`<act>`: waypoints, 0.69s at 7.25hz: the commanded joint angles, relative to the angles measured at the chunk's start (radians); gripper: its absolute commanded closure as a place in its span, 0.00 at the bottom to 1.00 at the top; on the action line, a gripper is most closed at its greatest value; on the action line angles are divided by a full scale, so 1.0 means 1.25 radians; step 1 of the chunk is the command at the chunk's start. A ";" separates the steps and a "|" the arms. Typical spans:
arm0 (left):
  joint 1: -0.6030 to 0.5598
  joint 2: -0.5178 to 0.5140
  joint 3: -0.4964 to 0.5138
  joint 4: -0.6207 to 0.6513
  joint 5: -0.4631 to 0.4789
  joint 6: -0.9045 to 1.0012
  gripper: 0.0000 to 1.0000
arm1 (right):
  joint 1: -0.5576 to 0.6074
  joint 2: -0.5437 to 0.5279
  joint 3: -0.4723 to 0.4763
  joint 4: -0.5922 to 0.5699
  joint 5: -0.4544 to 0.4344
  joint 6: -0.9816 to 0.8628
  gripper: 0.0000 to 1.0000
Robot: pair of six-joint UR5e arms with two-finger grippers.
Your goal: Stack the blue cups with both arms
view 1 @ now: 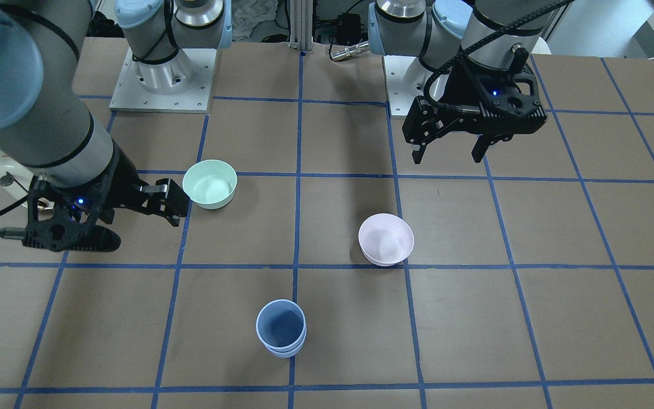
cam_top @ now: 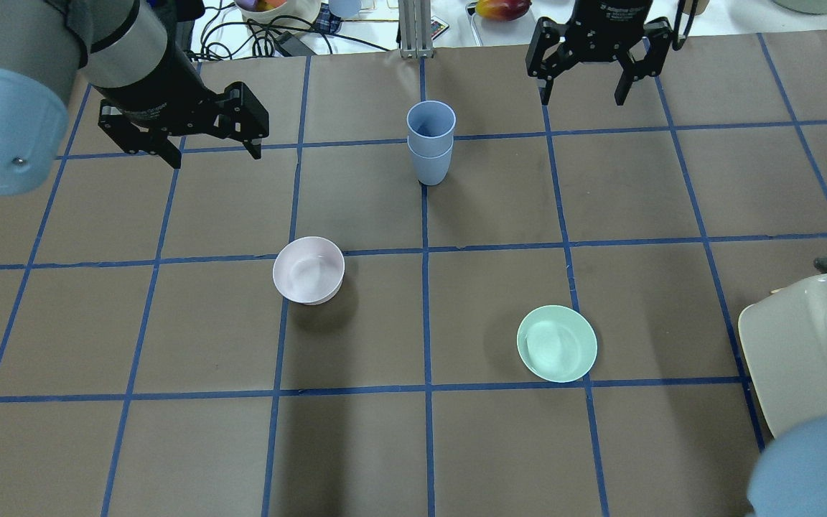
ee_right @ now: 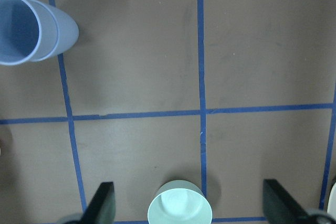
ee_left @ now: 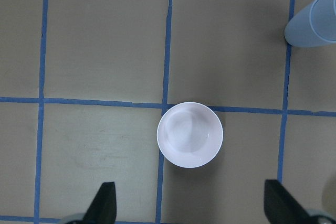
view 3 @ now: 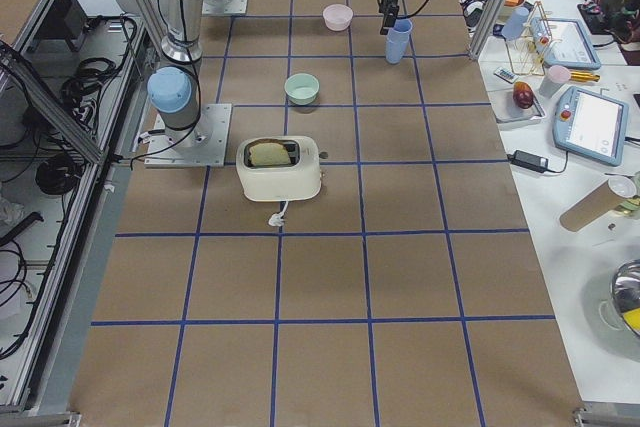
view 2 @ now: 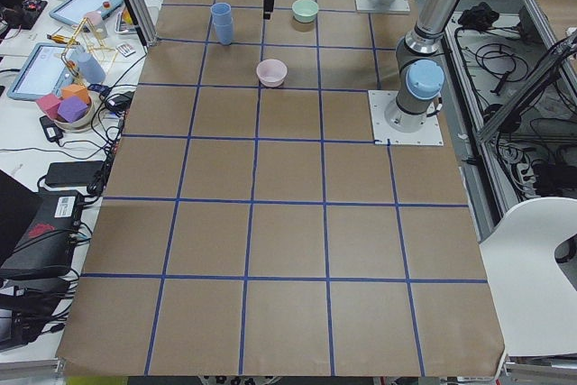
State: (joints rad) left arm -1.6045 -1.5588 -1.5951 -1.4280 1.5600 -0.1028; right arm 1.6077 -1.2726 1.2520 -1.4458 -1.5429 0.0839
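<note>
The two blue cups (view 1: 281,328) stand nested one inside the other, upright on a blue tape line at the far middle of the table; they also show in the overhead view (cam_top: 430,143), the left wrist view (ee_left: 312,22) and the right wrist view (ee_right: 31,30). My left gripper (cam_top: 216,154) is open and empty, held above the table to the left of the cups and over the pale pink bowl (ee_left: 190,135). My right gripper (cam_top: 584,97) is open and empty, held high to the right of the cups, with the mint-green bowl (ee_right: 179,202) below it.
The pink bowl (cam_top: 308,270) sits left of centre and the mint-green bowl (cam_top: 556,343) right of centre. A cream toaster (cam_top: 801,352) stands at the near right edge. Cables and clutter lie beyond the table's far edge.
</note>
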 commanded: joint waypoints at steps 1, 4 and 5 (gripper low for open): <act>0.000 0.000 0.000 0.000 0.000 0.000 0.00 | -0.005 -0.114 0.123 -0.009 -0.006 0.003 0.00; 0.000 0.000 -0.001 0.000 0.000 0.000 0.00 | -0.004 -0.151 0.129 0.019 -0.048 -0.007 0.00; 0.000 0.000 -0.001 0.000 0.000 0.000 0.00 | -0.001 -0.151 0.129 0.019 -0.049 -0.007 0.00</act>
State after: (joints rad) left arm -1.6046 -1.5585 -1.5968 -1.4281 1.5600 -0.1028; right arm 1.6031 -1.4577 1.4117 -1.4247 -1.5985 0.0759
